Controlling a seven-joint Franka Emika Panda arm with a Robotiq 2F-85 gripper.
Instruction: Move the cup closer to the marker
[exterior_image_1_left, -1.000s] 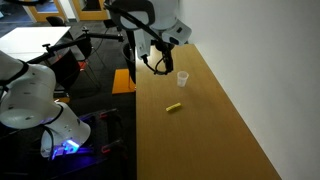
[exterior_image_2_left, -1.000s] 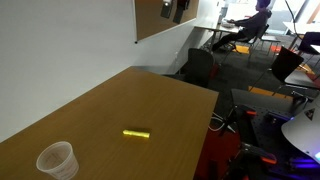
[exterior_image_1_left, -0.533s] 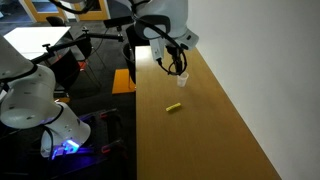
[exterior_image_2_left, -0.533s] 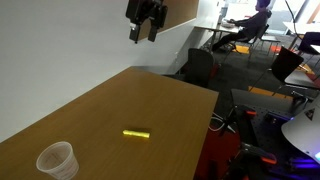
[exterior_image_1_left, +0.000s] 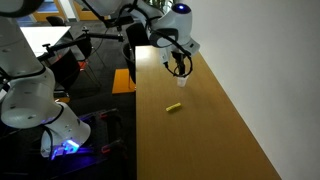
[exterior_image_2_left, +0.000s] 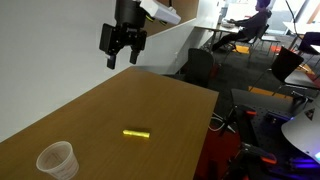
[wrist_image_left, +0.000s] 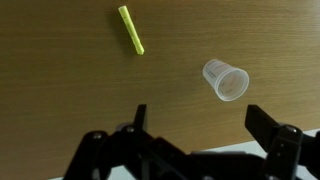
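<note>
Your gripper (exterior_image_2_left: 120, 55) is hovering high above the wooden table (exterior_image_2_left: 165, 95) with jaws spread wide, holding nothing; the cup (exterior_image_2_left: 57, 160) is standing upright on it, well apart from the marker (exterior_image_2_left: 136, 133) lying flat mid-table

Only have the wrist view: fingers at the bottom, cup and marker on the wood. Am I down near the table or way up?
Observer: Way up. In an exterior view the gripper hangs high above the table, jaws open, touching nothing.
Operator: Cup looks skewed in my view. Upright or tipped?
Observer: Upright, mouth up. In an exterior view the cup stands on the table, well apart from the marker, which lies flat.
</note>
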